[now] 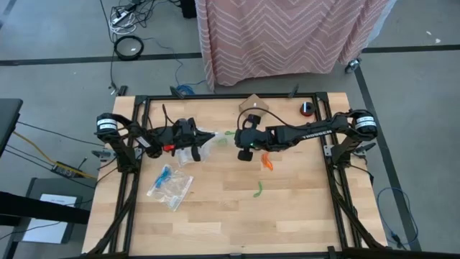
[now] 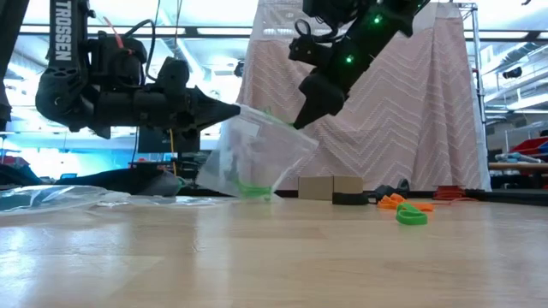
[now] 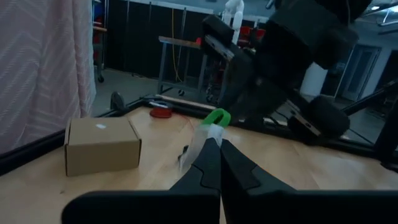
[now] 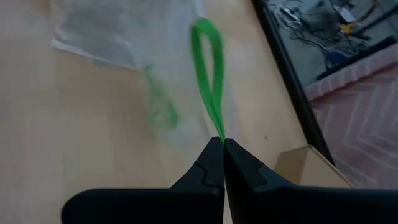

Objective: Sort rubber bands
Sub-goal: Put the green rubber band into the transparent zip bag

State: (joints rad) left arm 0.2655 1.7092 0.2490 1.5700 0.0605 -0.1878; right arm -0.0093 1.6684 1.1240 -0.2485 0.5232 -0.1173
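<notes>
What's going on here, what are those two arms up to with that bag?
They are sorting rubber bands by colour. The left gripper is shut on the edge of a clear plastic bag, holding it up above the table. The right gripper pinches a green rubber band at the bag's mouth. Green bands already lie inside; orange and green ones wait on the table.

The left gripper [image 1: 210, 134] is holding a clear bag [image 2: 253, 158] up off the table [image 1: 215, 223] near its middle, with the right gripper [image 1: 231, 134] just right of it, pinching a rubber band [image 4: 208, 74] at the bag's mouth. More bands [image 1: 263, 176] are lying on the table to the right, a second bag [image 1: 169, 187] is lying nearer on the left, and a small box [image 1: 253, 106] is sitting at the far edge.
</notes>
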